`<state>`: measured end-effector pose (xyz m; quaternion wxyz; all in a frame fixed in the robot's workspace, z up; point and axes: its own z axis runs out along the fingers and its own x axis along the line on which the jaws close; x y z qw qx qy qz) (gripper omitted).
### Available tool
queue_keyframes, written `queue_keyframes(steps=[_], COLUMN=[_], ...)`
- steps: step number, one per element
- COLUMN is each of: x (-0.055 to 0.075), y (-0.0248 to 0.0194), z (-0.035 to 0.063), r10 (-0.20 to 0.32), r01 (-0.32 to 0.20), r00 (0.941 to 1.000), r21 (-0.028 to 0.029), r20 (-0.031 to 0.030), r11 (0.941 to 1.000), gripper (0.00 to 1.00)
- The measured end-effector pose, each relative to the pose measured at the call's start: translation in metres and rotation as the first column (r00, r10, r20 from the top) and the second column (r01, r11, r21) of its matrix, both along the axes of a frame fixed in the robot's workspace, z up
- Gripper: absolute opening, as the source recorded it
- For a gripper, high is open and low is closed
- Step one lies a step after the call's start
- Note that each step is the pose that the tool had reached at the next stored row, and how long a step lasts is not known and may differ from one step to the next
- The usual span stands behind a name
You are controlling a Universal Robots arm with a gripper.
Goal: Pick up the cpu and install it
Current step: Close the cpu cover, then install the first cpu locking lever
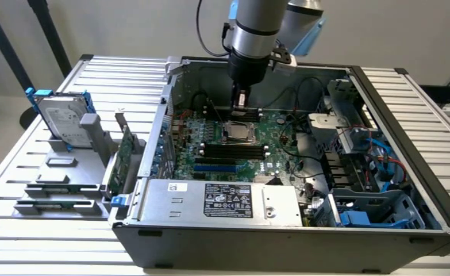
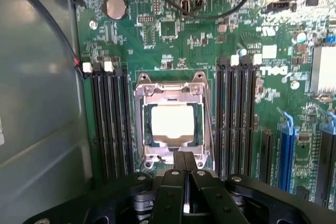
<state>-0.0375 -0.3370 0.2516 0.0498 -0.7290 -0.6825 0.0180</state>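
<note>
Hand [image 1: 241,105] [image 2: 184,156]: clenched, fingertips pressed together, nothing between them; hangs inside the open case [image 1: 286,247].
Cpu [image 1: 238,131] [image 2: 173,121]: directly under the hand, apart from it, lying flat in the socket [image 2: 143,94].
Socket: metal frame around the cpu, on the green motherboard [image 2: 178,45].
Memory slots [image 2: 110,121]: black banks flanking the socket on both sides.
Power supply [image 1: 171,201]: silver box, well away from the hand.
Hard drive [image 1: 60,123]: farthest out, on the desk [image 1: 117,75].

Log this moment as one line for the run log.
cpu: lying in socket on motherboard | gripper: shut, empty, above socket edge
</note>
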Motion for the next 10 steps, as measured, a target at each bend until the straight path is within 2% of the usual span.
queue_keyframes(steps=[3,10], x=[-0.001,-0.004], y=[-0.0001,-0.0001], z=[-0.0016,-0.0116], r10=[0.0,0.0], r01=[0.0,0.0], r00=[1.0,1.0], r21=[0.0026,0.0026], r20=[-0.0059,-0.009], r11=[1.0,1.0], gripper=[0.11,0.11])
